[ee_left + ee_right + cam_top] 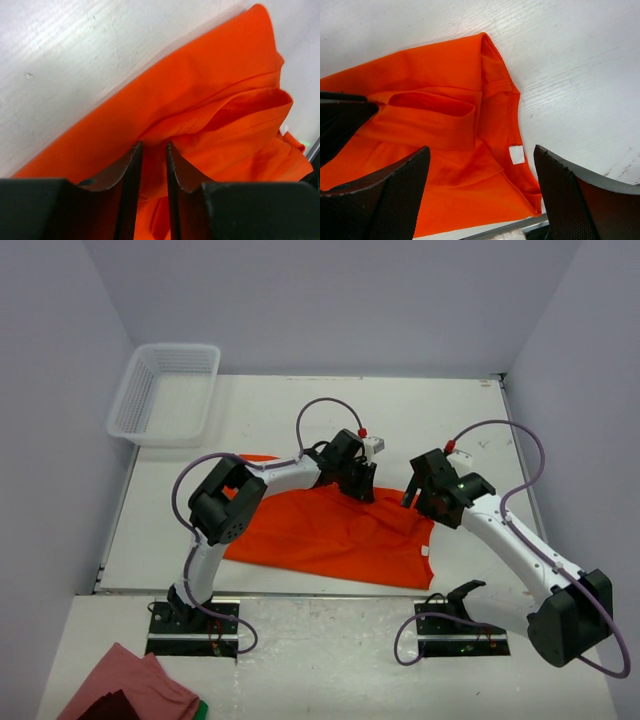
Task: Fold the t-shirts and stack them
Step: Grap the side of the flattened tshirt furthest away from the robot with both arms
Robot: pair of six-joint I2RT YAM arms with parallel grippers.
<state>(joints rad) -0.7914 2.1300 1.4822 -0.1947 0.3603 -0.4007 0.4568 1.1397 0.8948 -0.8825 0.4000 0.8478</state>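
One orange-red t-shirt (330, 535) lies partly folded on the white table, between the two arms. My left gripper (358, 485) is at the shirt's far edge. In the left wrist view its jaws stand narrow (154, 145), with a bunched fold of the shirt (200, 100) pinched between them. My right gripper (415, 498) hovers over the shirt's right end. Seen from the right wrist, it is wide open (482, 152) above the shirt (435, 130), near the collar and its white tag (516, 154), holding nothing.
A white mesh basket (165, 390) stands at the back left of the table. A dark red cloth (125, 685) lies on the lower shelf at the near left, beside the left arm's base. Walls close in the table on three sides.
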